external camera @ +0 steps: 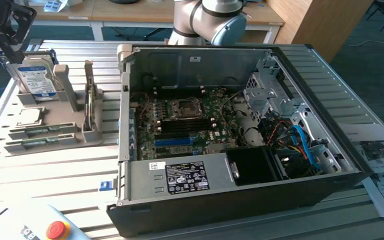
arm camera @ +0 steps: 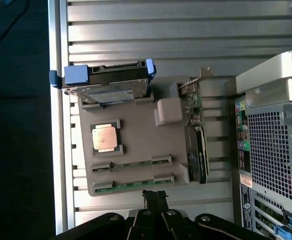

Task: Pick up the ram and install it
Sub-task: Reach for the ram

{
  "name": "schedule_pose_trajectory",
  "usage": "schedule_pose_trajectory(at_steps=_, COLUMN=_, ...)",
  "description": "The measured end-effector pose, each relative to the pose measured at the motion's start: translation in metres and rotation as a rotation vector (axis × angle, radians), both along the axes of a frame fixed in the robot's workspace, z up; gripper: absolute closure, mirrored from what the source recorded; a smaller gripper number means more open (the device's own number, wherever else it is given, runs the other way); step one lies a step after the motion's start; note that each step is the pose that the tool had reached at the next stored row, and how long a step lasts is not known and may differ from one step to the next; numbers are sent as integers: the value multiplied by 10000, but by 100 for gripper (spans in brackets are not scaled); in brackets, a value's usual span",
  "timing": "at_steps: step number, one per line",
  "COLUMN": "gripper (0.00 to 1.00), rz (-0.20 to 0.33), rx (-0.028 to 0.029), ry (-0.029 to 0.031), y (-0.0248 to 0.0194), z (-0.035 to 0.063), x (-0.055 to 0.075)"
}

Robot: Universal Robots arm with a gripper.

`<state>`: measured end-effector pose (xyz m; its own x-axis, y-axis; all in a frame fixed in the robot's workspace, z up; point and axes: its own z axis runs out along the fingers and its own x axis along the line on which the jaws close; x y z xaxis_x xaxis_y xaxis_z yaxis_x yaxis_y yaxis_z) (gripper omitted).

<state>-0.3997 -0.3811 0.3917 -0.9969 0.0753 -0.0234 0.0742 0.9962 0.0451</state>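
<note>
Two ram sticks (external camera: 37, 131) (external camera: 40, 142), slim and green, lie flat in slots at the near end of a grey holder tray (external camera: 72, 122) at the exterior view's left. In the wrist view the same sticks (arm camera: 132, 164) (arm camera: 134, 184) lie side by side at the tray's edge closest to my fingers. My gripper (external camera: 5, 46) hangs above the tray's near end, high over the ram sticks. Its black fingertips (arm camera: 155, 197) are pressed together with nothing between them, clear of both sticks. The open computer case (external camera: 232, 55) lies to the tray's right, its motherboard (external camera: 192, 120) exposed.
The tray also carries an upright hard drive (external camera: 35, 80) with blue clips, a silver processor chip (external camera: 29, 116) and an expansion card (external camera: 90, 100) standing on edge. A red stop button (external camera: 57, 229) sits at the near left of the slatted table. Papers (external camera: 379, 160) lie at the right.
</note>
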Motion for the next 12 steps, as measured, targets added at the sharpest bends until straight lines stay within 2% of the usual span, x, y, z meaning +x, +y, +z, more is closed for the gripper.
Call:
schedule_pose_trajectory(at_steps=1, gripper=90, rz=1, rx=0, ry=1, y=31, z=-2, x=0)
schedule_pose_trajectory(at_steps=12, gripper=90, rz=0, rx=0, ry=0, y=196, z=-11, x=0)
